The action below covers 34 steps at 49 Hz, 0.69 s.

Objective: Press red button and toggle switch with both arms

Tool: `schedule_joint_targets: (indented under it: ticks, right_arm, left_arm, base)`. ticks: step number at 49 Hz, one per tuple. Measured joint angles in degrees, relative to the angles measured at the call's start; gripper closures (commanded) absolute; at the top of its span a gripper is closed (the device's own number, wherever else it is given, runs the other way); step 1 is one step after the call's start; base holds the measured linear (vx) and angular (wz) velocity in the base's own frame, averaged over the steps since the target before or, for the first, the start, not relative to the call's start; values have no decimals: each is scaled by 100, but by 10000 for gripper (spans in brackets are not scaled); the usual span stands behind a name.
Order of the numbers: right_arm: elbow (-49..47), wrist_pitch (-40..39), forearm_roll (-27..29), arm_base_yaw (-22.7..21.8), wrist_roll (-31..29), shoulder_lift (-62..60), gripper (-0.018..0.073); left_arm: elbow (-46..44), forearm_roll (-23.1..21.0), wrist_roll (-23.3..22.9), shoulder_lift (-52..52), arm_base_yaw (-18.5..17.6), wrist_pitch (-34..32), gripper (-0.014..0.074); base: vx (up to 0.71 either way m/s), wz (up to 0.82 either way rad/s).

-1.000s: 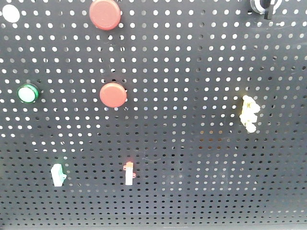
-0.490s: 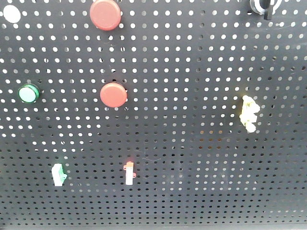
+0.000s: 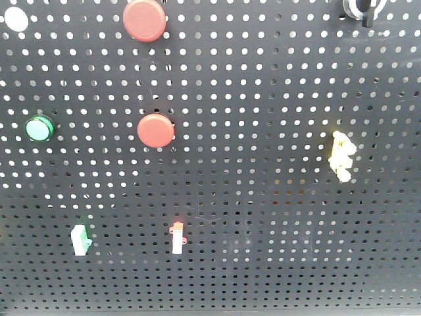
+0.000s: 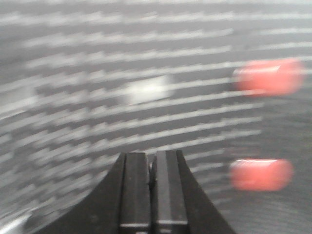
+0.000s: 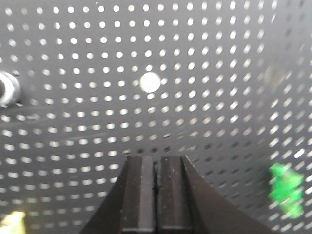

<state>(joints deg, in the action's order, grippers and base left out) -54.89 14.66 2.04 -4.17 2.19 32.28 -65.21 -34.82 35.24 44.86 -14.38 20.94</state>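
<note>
The red button [image 3: 144, 20], the larger of two, sits at the top of the black pegboard [image 3: 263, 197]; the smaller red button [image 3: 156, 130] is below it. The toggle switch [image 3: 362, 8], a black knob with a silvery ring, is cut off by the top right edge. No gripper shows in the front view. In the blurred left wrist view my left gripper [image 4: 151, 158] is shut and empty, with the red button [image 4: 268, 76] up to its right. In the right wrist view my right gripper [image 5: 156, 163] is shut and empty; the toggle switch [image 5: 7, 88] is at the far left edge.
On the board are a green button [image 3: 39, 129], a white lever with a green tip [image 3: 80, 239], a white lever with a red tip [image 3: 177, 238] and a yellow clip [image 3: 341, 156]. A green piece [image 5: 285, 189] lies right of my right gripper.
</note>
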Motion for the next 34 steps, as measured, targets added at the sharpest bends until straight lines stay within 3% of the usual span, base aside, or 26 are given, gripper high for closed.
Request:
schedule_joint_targets:
  ticks: [7,12,17,34]
  right_arm:
    - [0,24,142,0,5,48,562]
    - [0,78,154,0,5,126,562]
    - [0,203,154,0,5,168,562]
    - [0,252,154,0,5,180,562]
  left_arm:
    - [-495,-1761,2327,797,-659,617,594]
    - [-904,-2494,3157,1387,-1030,765,594]
    - [-1327,-2744,3455,1998,-1217,638,594]
    - [-2185,-2836,3524,3024,-1300,328,594]
  base:
    - [0,0]
    - [0,0]
    - [0,0]
    - [0,0]
